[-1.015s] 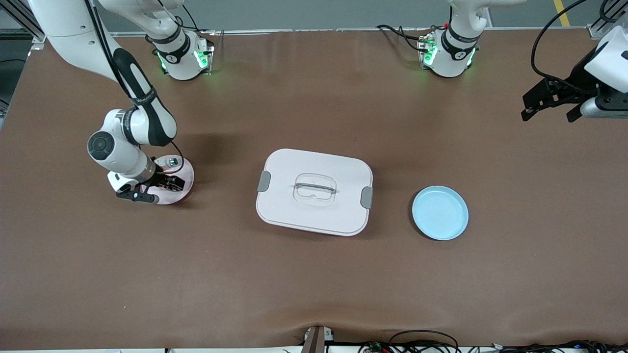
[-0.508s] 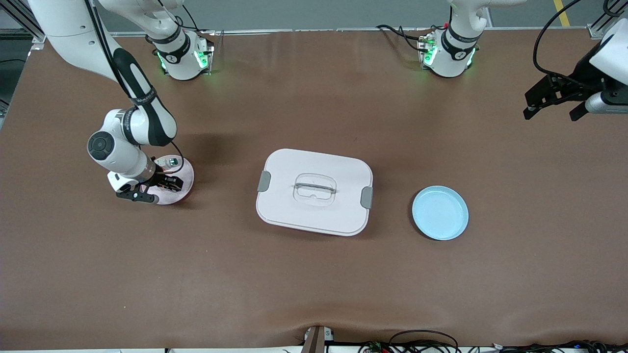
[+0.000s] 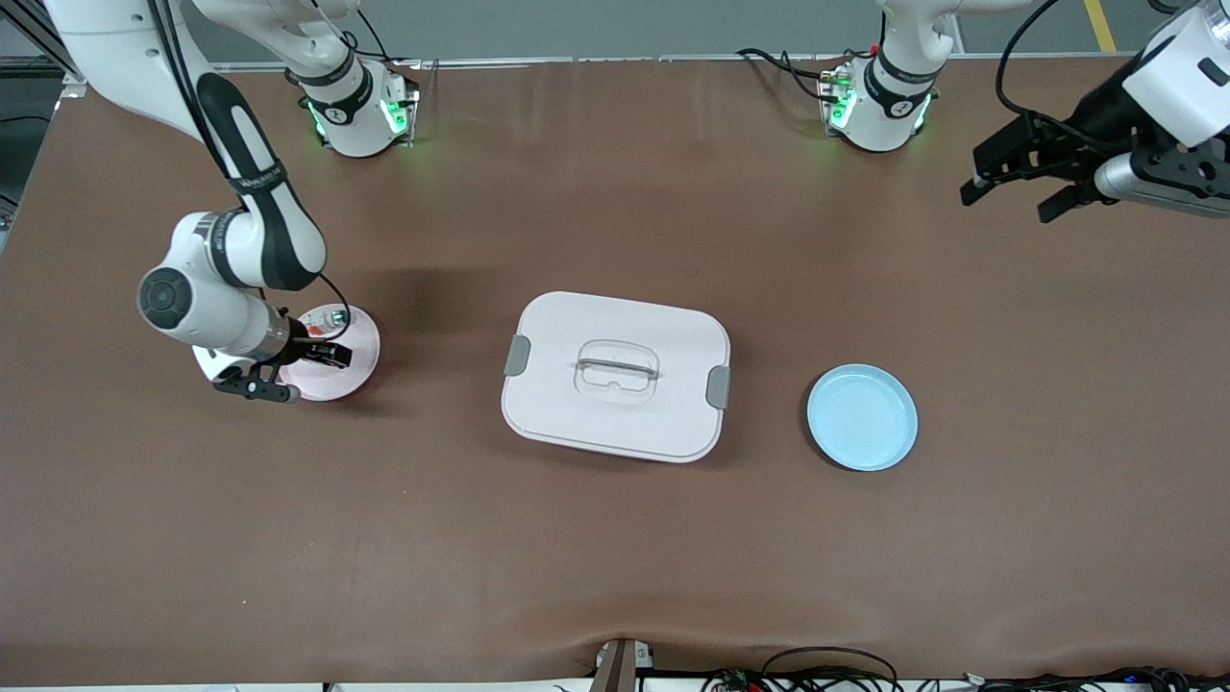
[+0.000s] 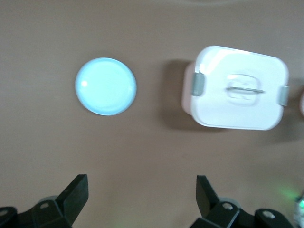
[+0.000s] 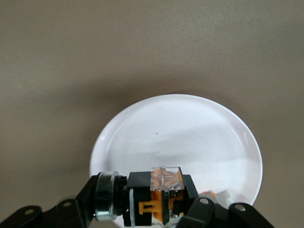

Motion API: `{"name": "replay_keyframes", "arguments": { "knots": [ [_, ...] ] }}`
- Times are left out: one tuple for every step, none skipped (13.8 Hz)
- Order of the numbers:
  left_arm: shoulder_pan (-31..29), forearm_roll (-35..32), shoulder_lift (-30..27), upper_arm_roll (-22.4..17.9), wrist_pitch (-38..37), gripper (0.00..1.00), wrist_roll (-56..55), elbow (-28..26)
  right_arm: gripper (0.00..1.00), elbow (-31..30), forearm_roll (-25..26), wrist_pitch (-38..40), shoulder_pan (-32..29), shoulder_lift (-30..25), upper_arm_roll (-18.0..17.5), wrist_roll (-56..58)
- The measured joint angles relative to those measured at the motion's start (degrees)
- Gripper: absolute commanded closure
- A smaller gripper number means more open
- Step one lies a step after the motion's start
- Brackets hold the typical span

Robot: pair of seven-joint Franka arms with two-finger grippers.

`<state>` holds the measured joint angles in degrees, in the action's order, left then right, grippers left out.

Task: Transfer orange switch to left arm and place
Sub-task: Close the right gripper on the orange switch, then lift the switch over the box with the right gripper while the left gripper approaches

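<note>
1. Two arms work here: the right gripper (image 3: 322,354) is clenched on the small black cylindrical orange switch (image 5: 159,197), just over the round pink plate (image 3: 351,380) at the right arm's end of the table.
2. Large white plastic latched box (image 3: 616,376) sits mid-table.
3. Round pale-blue plate (image 3: 862,417) lies beside it.
4. Left gripper (image 3: 1009,187) hangs released, high over bare table.

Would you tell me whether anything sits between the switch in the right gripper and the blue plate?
Yes. The box stands on the table between the pink plate, where the right gripper holds the orange switch, and the blue plate.
</note>
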<state>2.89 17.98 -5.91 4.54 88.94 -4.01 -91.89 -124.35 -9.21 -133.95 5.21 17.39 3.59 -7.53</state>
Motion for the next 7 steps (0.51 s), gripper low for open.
{"name": "replay_keyframes", "arguments": {
  "knots": [
    [0.0,2.7,0.0,0.0,-0.2,0.00,0.0,0.0,1.00,1.5,-0.9,3.0,0.0,-0.8,0.0,-1.3],
    [0.0,5.6,0.0,0.1,-0.4,0.00,0.0,0.0,1.00,3.2,-1.2,5.9,0.0,-1.3,-0.1,-3.2],
    [0.1,8.7,0.1,0.1,-0.6,0.00,0.0,-0.2,1.00,5.1,-1.4,9.1,0.1,-1.7,-0.3,-5.8],
    [0.1,12.1,0.3,0.3,-0.8,0.00,0.0,-0.4,1.00,7.3,-1.7,12.4,0.5,-2.0,-0.5,-8.4],
    [0.1,15.5,0.7,0.4,-1.0,0.00,0.0,-0.7,1.00,9.6,-2.3,15.7,1.3,-2.1,-0.7,-11.5],
    [0.2,18.3,1.2,0.7,-1.1,0.00,0.0,-1.0,1.00,12.1,-3.3,18.8,2.5,-2.2,-0.8,-14.9],
    [0.2,20.6,2.0,1.4,-1.1,0.00,-0.2,-1.2,1.00,14.4,-4.2,21.4,3.8,-2.2,-0.8,-18.5]
  ]
}}
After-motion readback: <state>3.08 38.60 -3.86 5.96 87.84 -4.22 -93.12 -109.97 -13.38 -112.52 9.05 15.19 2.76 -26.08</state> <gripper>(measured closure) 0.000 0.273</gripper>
